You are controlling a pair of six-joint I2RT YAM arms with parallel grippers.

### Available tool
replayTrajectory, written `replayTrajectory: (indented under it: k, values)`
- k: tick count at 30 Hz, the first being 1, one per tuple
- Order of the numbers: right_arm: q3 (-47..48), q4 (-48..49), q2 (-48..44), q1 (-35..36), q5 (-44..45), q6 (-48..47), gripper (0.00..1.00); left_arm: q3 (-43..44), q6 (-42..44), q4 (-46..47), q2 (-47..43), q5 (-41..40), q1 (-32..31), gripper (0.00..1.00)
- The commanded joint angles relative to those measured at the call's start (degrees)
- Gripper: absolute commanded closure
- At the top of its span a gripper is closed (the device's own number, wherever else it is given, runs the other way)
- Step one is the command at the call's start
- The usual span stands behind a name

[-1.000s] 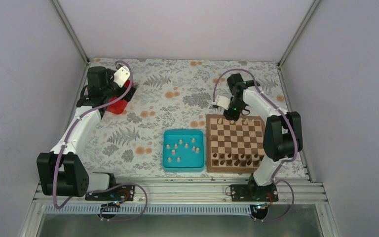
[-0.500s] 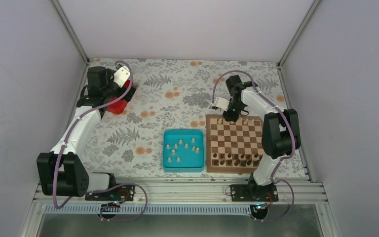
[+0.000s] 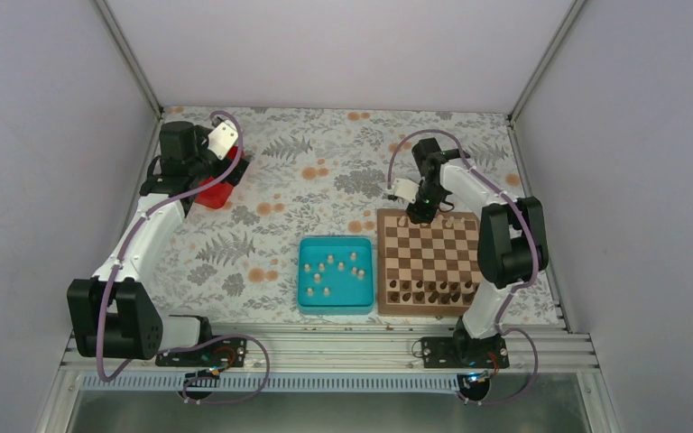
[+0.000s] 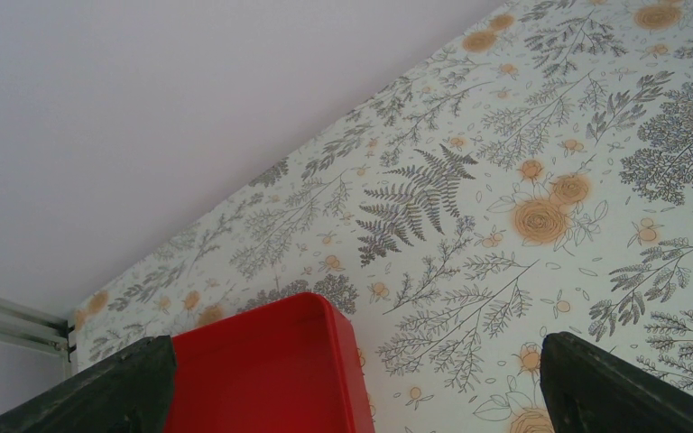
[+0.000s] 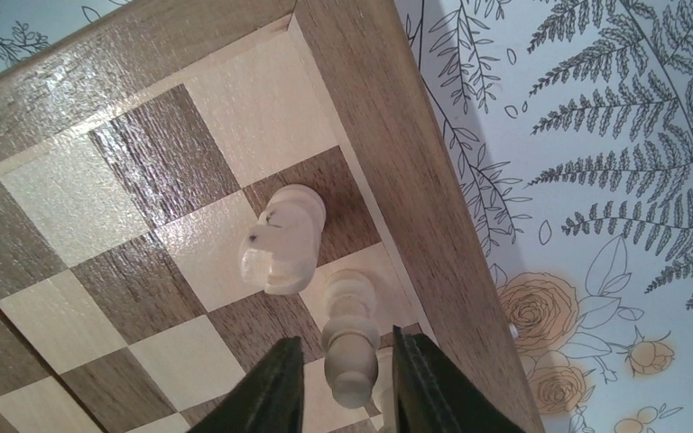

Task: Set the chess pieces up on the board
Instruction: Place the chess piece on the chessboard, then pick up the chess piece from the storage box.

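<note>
The board (image 3: 383,262) lies right of centre. Dark chessmen (image 3: 429,290) fill its near rows. A few pale chess pieces (image 3: 402,220) stand on its far row; several more lie in the teal tray (image 3: 302,271). My right gripper (image 3: 420,215) is at the board's far edge. In the right wrist view the board (image 5: 144,171) holds a pale knight (image 5: 284,239) and a pale bishop (image 5: 350,347) standing upright. My right gripper (image 5: 347,379) is open, its fingers (image 5: 275,388) either side of the bishop with small gaps. My left gripper (image 3: 226,180) is open and empty at the far left.
A red tray (image 3: 212,193) sits at the far left under the left gripper; its corner shows in the left wrist view (image 4: 262,370) between the wide-open fingers (image 4: 614,383). The cell's walls close in the flowered table on three sides.
The right arm has lowered slightly over the board's far row. The left arm has not moved.
</note>
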Motion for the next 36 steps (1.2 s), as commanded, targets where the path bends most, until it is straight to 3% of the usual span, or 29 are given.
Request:
replayTrajectory:
  k: [1, 5, 11, 21, 25, 30, 36]
  values:
    - [0.2, 0.1, -0.5, -0.6, 0.1, -0.7, 0.69, -0.5, -0.2, 1.1, 0.5, 0.4, 0.2, 0.00]
    - [2.6, -2.0, -2.4, -0.6, 0.0, -0.4, 0.58, -0.4, -0.2, 1.0, 0.3, 0.4, 0.2, 0.00]
    - [8.4, -6.1, -5.4, 3.8, 1.3, 1.3, 0.52, -0.2, -0.3, 1.2, 0.6, 0.7, 0.1, 0.00]
    - [14.0, -8.5, -3.3, 28.9, -0.9, 6.4, 0.49, -0.7, -0.3, 1.4, 0.3, -0.1, 0.2, 0.00]
    - [13.1, -6.9, -0.9, 35.9, -1.9, 7.0, 0.49, -0.9, -0.3, 1.4, 0.1, -0.2, 0.2, 0.00]
    - [10.4, -7.6, 2.5, 37.8, 1.6, 8.4, 0.51, -0.9, -0.3, 1.3, -0.1, -0.4, 0.2, 0.00]
    - [2.9, -6.4, 0.3, 37.7, 5.3, 11.7, 0.51, -0.7, -0.3, 1.2, 0.3, -0.4, 0.1, 0.00]
